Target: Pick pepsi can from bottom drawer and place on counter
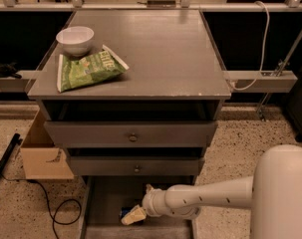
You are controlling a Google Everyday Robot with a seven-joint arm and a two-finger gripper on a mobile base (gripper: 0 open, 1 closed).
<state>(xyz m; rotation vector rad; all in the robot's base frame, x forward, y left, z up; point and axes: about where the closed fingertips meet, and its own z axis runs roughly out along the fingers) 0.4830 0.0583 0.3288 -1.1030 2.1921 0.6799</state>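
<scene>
1. The gripper [133, 215] is low in the frame, a little left of the middle. It is down inside the bottom drawer [108, 198].
2. The bottom drawer is pulled out toward the bottom edge of the frame. It looks like a flat grey tray with low walls.
3. The pepsi can [124, 212] is in this drawer, near the front. Only a small dark blue bit of it shows.
4. The pale tip of the gripper is right on the can, on its right side. It is not clear whether the gripper is open or closed, or whether it has hold of the can.
5. The white arm [210, 199] comes in from the lower right of the frame and reaches left to the gripper.
6. Above the bottom drawer are the middle drawer [135, 166] and the top drawer [130, 132]. Each has one small round knob.
7. The counter [165, 49] is the big flat grey top in the upper middle of the frame.
8. A white bowl [75, 40] sits at the counter's back left part.
9. A green chip bag [88, 69] lies flat just in front of the bowl.
10. A brown cardboard box [43, 158] stands on the speckled floor at the left of the cabinet.
</scene>
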